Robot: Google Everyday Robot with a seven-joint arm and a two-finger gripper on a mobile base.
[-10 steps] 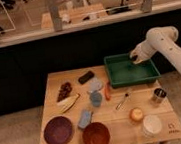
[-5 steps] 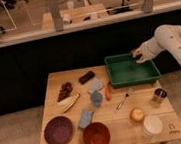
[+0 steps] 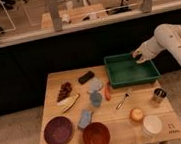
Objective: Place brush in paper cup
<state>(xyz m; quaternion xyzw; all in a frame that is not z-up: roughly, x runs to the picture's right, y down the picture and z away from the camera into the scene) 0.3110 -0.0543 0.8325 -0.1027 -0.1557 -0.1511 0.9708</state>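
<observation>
My gripper (image 3: pixel 138 56) hangs over the far right corner of the green tray (image 3: pixel 132 80), far from the task's things. A small dark oblong thing (image 3: pixel 85 77) lies at the table's far middle, left of the tray; it looks like the brush, and I cannot make out its handle. The white paper cup (image 3: pixel 152 125) stands upright near the table's front right corner. The brush lies well to the left of and behind the cup.
A shiny metal cup (image 3: pixel 159 96), an orange (image 3: pixel 136 114) and a silver spoon (image 3: pixel 123 100) are near the paper cup. A purple plate (image 3: pixel 57 130), a red bowl (image 3: pixel 96 136), blue-grey items (image 3: pixel 94 97) and a carrot (image 3: pixel 107 91) fill the middle and left.
The gripper has shifted slightly to the right above the tray's far right corner. Nothing on the table has moved.
</observation>
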